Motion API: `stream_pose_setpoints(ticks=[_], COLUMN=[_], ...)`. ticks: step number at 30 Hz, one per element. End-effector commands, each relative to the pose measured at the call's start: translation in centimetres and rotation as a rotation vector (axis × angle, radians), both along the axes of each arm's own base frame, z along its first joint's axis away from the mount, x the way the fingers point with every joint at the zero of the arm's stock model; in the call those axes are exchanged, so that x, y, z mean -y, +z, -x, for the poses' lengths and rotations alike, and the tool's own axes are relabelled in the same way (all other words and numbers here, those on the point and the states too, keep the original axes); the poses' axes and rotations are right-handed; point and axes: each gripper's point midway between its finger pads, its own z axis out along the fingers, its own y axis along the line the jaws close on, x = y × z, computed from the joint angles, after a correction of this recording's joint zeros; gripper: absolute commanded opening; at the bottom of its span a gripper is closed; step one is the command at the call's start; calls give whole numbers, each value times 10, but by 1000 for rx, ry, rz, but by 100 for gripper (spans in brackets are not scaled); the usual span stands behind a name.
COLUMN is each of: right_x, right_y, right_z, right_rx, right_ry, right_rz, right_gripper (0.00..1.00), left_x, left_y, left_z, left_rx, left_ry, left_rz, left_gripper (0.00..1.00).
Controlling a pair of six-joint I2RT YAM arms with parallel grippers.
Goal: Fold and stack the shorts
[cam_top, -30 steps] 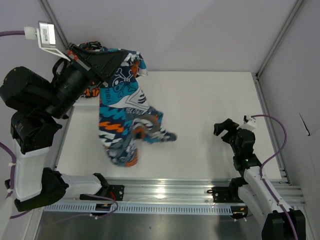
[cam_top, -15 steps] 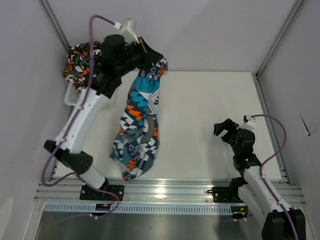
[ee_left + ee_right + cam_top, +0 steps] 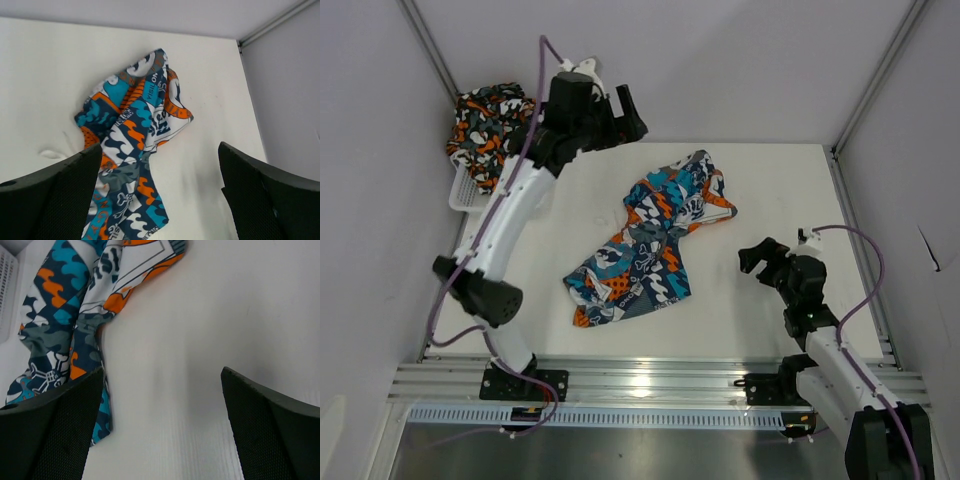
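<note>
The teal, orange and white patchwork shorts (image 3: 650, 245) lie crumpled on the white table, stretched from centre toward the front left; they also show in the left wrist view (image 3: 132, 145) and the right wrist view (image 3: 70, 325). The orange, black and grey camouflage shorts (image 3: 490, 128) sit bunched in the white mesh basket (image 3: 463, 192) at the back left. My left gripper (image 3: 628, 112) hangs high over the table's back edge, open and empty, with the patchwork shorts below it. My right gripper (image 3: 758, 258) is low at the right, open and empty, a little right of the shorts.
The table (image 3: 780, 190) is bordered by metal frame posts at the back corners and a rail (image 3: 640, 385) along the front. Grey walls close in the sides. Purple cables trail from both arms.
My left gripper opened and let go of the patchwork shorts, which dropped from hanging onto the table, landing further right. The left arm moved sideways and lower, still high at the back. The right arm barely moved.
</note>
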Motion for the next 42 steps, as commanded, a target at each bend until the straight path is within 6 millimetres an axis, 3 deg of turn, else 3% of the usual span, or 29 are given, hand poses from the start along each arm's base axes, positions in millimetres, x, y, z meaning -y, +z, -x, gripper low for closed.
stream_pose_setpoints(ticks=[1,2,3,6,7,8,9,10,11,12,13,14,16,17,18,20,21,23,24,25,26,27,30,31,32,34,42], right_x=[-30,-36,-41,-72,-75,-101,-105,-116,-148,-158,-172,-204,-227,-241,-266,-287,-297,-322,-331,-347,-353,-360,-379,-379,-387,-388,-411], right_y=[23,23,23,24,17,25,25,19,31,35,39,42,41,25,35,28,12,8,-12,-6,-12,-27,-25,-35,-29,-41,-48], right_z=[-5,-4,-4,-1,-4,3,1,3,16,18,24,43,57,66,81,94,95,108,111,114,116,119,125,128,126,126,138], right_rx=[71,71,70,54,36,49,50,29,49,55,61,61,62,24,51,32,12,-1,-36,-29,-43,-69,-66,-91,-88,-121,-152], right_ry=[152,179,199,289,287,360,341,365,448,452,478,564,596,628,669,686,679,711,721,736,744,753,760,756,746,721,722], right_rz=[-7,-3,10,61,116,141,185,231,248,278,299,326,368,407,404,432,479,506,537,519,531,549,548,570,558,591,543], right_gripper=[99,99,100,99,99,99,100,100,100,99,99,95,88,85,83,82,80,76,75,74,69,67,65,64,63,63,60], left_x=[-58,-72,-77,-94,-99,-105,-118,-122,-128,-136,-141,-149,-156,-161,-167,-183,-188,-203,-207,-211,-221,-225,-245,-248,-258,-264,-271], left_y=[50,63,25,13,-12,-34,-27,-43,-60,-58,-77,-81,-91,-100,-102,-112,-117,-116,-124,-124,-118,-126,-128,-130,-130,-135,-154], left_z=[47,63,66,91,97,103,113,116,121,127,132,135,143,147,149,154,155,158,160,161,163,165,172,174,175,178,183], left_rx=[116,149,75,97,62,33,68,54,33,47,7,-4,-35,-63,-70,-95,-106,-103,-115,-108,-90,-103,-103,-106,-105,-107,-115], left_ry=[120,149,160,196,207,220,260,276,284,299,302,318,316,321,337,382,399,449,456,466,491,501,557,566,600,611,613], left_rz=[-66,-61,-109,-87,-110,-132,-121,-127,-139,-126,-145,-149,-164,-183,-189,-208,-208,-173,-163,-146,-114,-114,-113,-118,-117,-125,-125], left_gripper=[99,99,99,99,99,99,99,99,99,99,99,99,99,99,99,99,99,99,99,99,99,99,99,99,99,99,99])
